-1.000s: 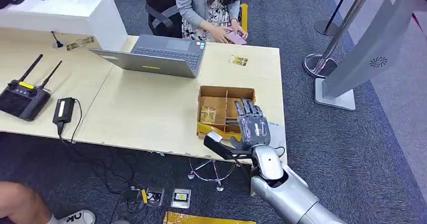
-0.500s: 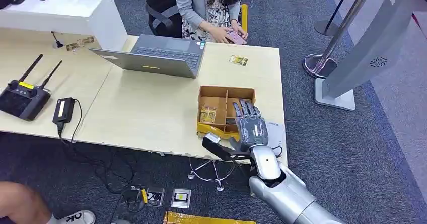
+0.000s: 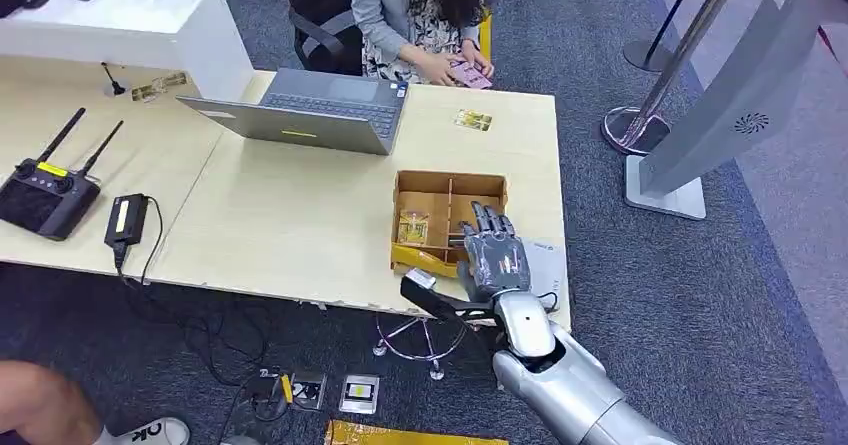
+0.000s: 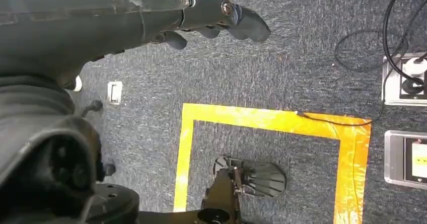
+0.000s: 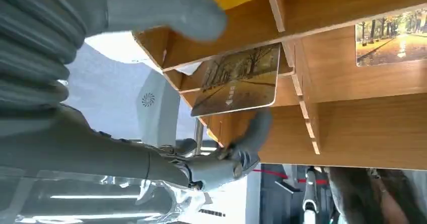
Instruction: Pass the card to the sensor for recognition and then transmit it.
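Note:
An open wooden box (image 3: 440, 187) with dividers stands near the table's front right corner. One card with an autumn-tree picture (image 3: 413, 227) lies in its left compartment. My right hand (image 3: 493, 250) hovers over the box's right compartments, fingers spread. In the right wrist view a second tree-picture card (image 5: 236, 80) leans inside a compartment of the box (image 5: 352, 128); a fingertip (image 5: 254, 128) is just beside its edge and the thumb (image 5: 166, 7) stays apart from it. A flat white device (image 3: 548, 263) with a cable lies right of the box. My left hand (image 4: 216, 20) hangs over the carpet, holding nothing.
A grey laptop (image 3: 320, 110) sits mid-table, another card (image 3: 473, 120) lies behind the box, and a seated person (image 3: 415, 15) handles a pink thing at the far edge. A black remote controller and power brick (image 3: 125, 217) lie at left. A grey gate post (image 3: 735, 95) stands to the right.
My right hand has drawn slightly back and to the left over the box and sunk lower toward its compartments. The rest is as before.

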Tool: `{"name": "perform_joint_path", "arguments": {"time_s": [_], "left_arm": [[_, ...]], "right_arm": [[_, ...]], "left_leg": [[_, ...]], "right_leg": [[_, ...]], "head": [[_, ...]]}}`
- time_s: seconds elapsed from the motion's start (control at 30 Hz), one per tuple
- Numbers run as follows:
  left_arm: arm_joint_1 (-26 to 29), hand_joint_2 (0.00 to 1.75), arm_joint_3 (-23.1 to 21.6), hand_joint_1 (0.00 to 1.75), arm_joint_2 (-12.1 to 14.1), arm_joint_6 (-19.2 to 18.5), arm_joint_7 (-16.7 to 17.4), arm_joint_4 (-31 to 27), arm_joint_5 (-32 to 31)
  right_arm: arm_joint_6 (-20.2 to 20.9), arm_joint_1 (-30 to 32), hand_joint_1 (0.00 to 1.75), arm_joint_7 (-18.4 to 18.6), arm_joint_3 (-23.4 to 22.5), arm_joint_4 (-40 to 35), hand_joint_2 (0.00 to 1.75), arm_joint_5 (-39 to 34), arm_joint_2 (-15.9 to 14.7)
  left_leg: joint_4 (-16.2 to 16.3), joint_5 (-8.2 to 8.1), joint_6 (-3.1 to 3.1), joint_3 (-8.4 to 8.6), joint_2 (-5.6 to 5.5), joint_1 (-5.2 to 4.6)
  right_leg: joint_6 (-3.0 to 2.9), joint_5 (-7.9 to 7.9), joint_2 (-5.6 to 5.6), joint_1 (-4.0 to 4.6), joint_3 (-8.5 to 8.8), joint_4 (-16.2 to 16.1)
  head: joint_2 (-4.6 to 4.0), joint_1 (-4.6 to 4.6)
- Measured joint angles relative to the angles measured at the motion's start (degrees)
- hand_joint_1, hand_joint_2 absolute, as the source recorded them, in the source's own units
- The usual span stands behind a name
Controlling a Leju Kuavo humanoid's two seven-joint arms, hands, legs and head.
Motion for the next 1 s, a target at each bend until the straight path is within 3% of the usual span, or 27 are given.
{"name": "perform_joint_path", "arguments": {"time_s": [1.0], "left_arm": [[0.0,0.0,0.0,0.0,0.0,0.0,0.3,0.0,0.2]], "right_arm": [[-0.5,0.0,0.0,0.3,0.5,0.0,1.75,0.2,0.3]], "left_leg": [[0.0,0.0,0.0,0.0,0.0,0.0]], "right_leg": [[0.0,0.0,-0.01,0.0,0.01,0.0]], "head": [[0.0,0.0]]}}
